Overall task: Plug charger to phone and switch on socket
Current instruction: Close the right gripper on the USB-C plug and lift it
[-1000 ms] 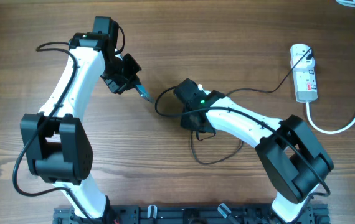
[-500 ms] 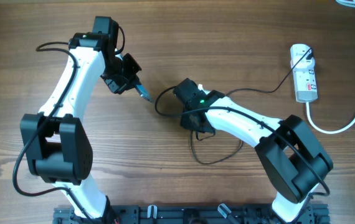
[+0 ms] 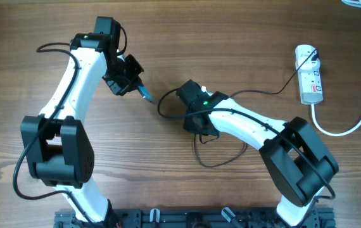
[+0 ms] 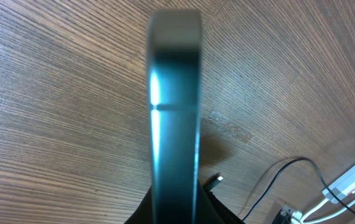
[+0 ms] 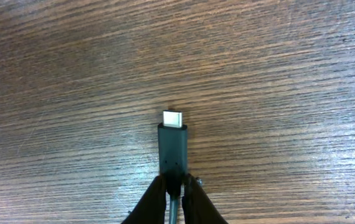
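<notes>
The phone (image 3: 146, 95) is held edge-on above the table, with my left gripper (image 3: 136, 85) shut on its lower end. In the left wrist view its dark turquoise edge (image 4: 174, 112) rises from my left gripper (image 4: 174, 205). My right gripper (image 5: 174, 186) is shut on the back of the charger connector (image 5: 172, 146), whose metal tip points away over bare wood. In the left wrist view that tip (image 4: 213, 182) shows just right of the phone. The thin black charger cable (image 3: 250, 94) runs right to its plug (image 3: 311, 58) in the white socket (image 3: 310, 82). My right gripper (image 3: 196, 123) is mostly hidden under its wrist.
A thick white lead (image 3: 358, 120) curves from the socket along the table's right edge. Slack charger cable loops on the wood below the right wrist (image 3: 218, 158). The arm bases stand at the near edge.
</notes>
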Action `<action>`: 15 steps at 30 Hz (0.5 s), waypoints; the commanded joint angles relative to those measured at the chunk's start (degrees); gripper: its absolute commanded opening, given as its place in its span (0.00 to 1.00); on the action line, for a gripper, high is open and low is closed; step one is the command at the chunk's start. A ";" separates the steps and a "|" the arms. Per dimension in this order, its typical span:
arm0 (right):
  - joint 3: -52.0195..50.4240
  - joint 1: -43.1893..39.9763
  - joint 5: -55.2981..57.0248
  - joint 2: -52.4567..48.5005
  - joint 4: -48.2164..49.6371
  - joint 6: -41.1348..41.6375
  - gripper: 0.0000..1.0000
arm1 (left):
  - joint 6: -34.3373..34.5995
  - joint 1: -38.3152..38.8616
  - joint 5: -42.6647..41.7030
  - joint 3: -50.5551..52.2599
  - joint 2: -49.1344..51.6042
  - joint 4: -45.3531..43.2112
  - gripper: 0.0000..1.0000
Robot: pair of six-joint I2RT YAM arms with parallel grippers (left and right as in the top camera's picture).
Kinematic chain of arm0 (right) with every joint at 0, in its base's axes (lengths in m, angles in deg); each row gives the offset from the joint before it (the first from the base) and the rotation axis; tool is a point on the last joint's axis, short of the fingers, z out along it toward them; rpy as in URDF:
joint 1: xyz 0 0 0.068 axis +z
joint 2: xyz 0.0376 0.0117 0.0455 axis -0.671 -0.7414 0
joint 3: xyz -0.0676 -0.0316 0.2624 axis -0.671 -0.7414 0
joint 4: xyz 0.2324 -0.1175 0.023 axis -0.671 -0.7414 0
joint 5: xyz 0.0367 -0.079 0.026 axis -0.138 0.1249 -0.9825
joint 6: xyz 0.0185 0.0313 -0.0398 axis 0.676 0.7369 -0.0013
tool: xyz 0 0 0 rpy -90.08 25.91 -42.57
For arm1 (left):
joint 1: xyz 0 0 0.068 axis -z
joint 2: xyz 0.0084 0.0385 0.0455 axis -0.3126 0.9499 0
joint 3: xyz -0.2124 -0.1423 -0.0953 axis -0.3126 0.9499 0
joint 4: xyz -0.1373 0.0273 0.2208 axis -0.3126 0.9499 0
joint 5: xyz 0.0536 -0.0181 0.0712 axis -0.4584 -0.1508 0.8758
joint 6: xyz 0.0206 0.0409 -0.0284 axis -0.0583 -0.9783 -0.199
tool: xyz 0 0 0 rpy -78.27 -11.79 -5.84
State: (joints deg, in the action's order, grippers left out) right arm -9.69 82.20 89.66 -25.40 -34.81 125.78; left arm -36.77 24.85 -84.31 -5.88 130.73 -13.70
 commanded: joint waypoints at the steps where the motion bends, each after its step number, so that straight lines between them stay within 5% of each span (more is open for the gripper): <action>1: -1.90 0.46 -0.94 -3.98 -0.81 0.20 0.09 | -0.66 0.00 0.09 -0.15 -1.68 -0.15 0.04; 10: -1.40 0.22 -1.90 -3.56 -0.74 -1.14 0.04 | -0.81 0.00 -1.09 -0.15 -1.68 -0.22 0.04; 15: 0.55 -2.25 -6.27 -0.26 -1.25 -8.17 0.04 | -13.81 0.00 -21.18 -0.15 -1.68 -4.68 0.04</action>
State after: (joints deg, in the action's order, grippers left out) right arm -9.36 81.26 88.00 -25.42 -35.47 122.45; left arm -40.35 24.83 -89.33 -5.86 130.73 -15.71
